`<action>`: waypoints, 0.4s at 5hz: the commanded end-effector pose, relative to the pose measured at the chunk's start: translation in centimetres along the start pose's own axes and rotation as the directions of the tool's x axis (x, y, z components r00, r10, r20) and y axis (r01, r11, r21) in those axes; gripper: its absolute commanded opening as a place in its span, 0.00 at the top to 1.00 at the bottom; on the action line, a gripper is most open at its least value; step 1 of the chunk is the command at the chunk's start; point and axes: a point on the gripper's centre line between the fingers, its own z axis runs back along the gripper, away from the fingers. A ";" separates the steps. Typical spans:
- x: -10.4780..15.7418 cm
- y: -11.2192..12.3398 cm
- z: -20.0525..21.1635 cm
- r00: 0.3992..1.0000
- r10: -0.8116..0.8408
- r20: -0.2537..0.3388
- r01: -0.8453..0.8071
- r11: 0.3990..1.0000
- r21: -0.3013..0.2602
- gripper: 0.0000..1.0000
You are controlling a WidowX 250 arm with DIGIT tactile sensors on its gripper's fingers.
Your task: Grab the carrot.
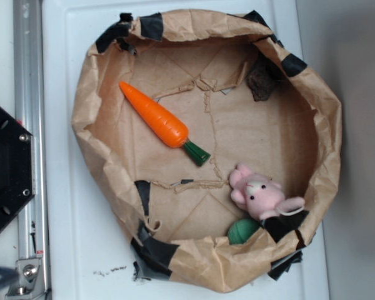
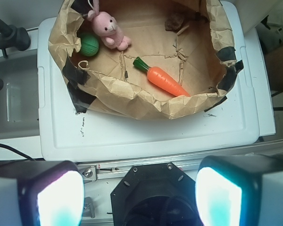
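3 toys lie in the crumpled paper bag (image 1: 87, 125): the carrot (image 1: 155, 115), a pink bunny (image 1: 260, 195) and a green ball (image 1: 242, 230). The carrot lies alone on the bag floor, its tip toward the rim with the black tape, its green stem pointing to the middle, well apart from the bunny and ball. The gripper (image 2: 139, 195) is wide open and empty, well short of the bag over the robot base. A good grab probably means clearing the raised paper rim first, descending over the thick orange middle, jaws across its length.
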 end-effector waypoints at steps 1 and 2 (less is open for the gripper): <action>0.0 0.0 0.0 1.000 0.000 0.000 0.000 1.000 0.000 0.00; 4.7 0.4 -3.2 0.993 -0.103 -0.049 0.105 0.994 0.024 0.00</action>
